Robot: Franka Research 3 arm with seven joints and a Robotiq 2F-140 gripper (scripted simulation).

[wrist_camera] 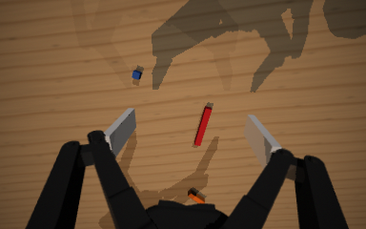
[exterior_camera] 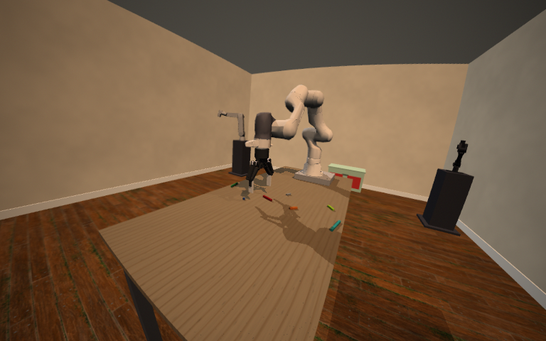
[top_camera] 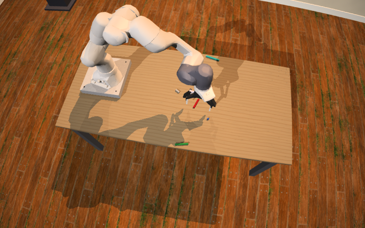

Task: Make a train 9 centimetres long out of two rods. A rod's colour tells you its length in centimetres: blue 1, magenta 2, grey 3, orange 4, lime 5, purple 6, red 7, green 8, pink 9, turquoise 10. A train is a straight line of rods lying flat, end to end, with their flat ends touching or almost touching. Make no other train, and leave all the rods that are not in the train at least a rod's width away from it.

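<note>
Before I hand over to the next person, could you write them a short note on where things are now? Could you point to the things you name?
Gripper (top_camera: 198, 104) (exterior_camera: 259, 187) (wrist_camera: 190, 120): open, above the red rod (top_camera: 196, 103) (exterior_camera: 267, 198) (wrist_camera: 203, 126), holding nothing.
Blue rod (top_camera: 207, 118) (exterior_camera: 243, 198) (wrist_camera: 136, 74) and green rod (top_camera: 181, 144) (exterior_camera: 234, 185): apart on the table.
Done: no train yet.
Left: lay two rods end to end, totalling nine; blue plus green would fit. Keep the others clear.

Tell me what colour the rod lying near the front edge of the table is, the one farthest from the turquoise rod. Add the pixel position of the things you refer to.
Green (top_camera: 181, 144) (exterior_camera: 234, 185), clearest from the top.
</note>
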